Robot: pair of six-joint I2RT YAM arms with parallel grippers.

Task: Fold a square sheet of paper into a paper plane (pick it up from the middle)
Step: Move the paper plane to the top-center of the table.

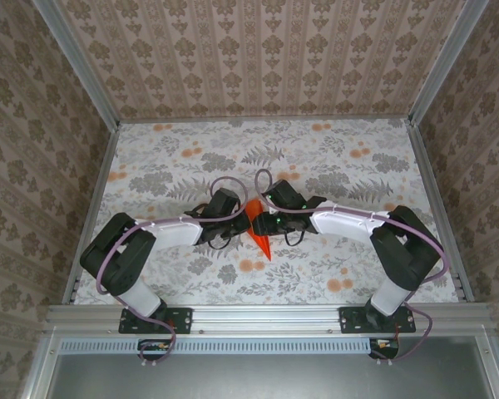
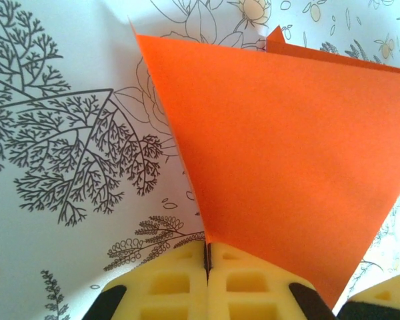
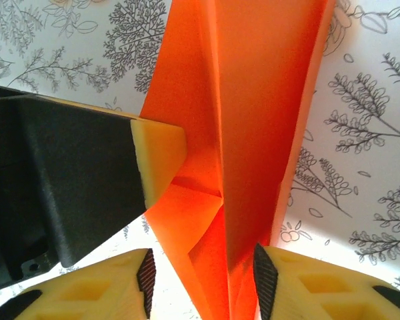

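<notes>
Your left gripper is pinched tight on the paper plane, which fans toward 1 o'clock from it. Your right gripper stands half open, straddling the plane's fold, which runs toward 12 o'clock.

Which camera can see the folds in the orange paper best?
The right wrist view: the orange paper is close up, its long creases and layers clear. The left wrist view shows mostly one flat triangular face. From the top it is a tiny orange point.
</notes>
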